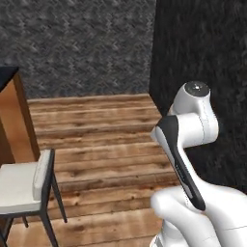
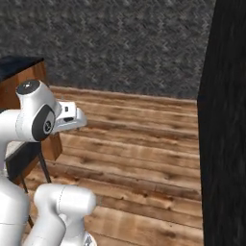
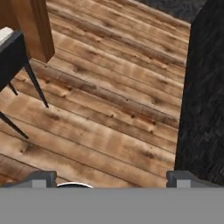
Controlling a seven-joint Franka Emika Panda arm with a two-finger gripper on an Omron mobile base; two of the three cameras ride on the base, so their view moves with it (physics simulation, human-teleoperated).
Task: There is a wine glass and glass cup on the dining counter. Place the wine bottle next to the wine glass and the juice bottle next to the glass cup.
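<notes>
The end of the dining counter (image 1: 17, 120) stands at the left, a plain wooden panel under a black top; its corner also appears in the right base view (image 2: 30, 77) and the hand view (image 3: 33, 26). My gripper (image 3: 111, 180) hangs open over the bare wooden floor, its two dark fingertips (image 3: 41, 178) far apart with nothing between them. The counter's end lies up and to the left of the gripper in the hand view. The wine glass, glass cup, wine bottle and juice bottle are out of view.
A chair (image 1: 21, 185) with a white seat and dark legs stands against the counter's end (image 3: 11, 52). A tall black block (image 2: 226, 144) rises close on the right (image 3: 203, 96). Plank floor (image 1: 106, 140) runs ahead to a dark grey back wall.
</notes>
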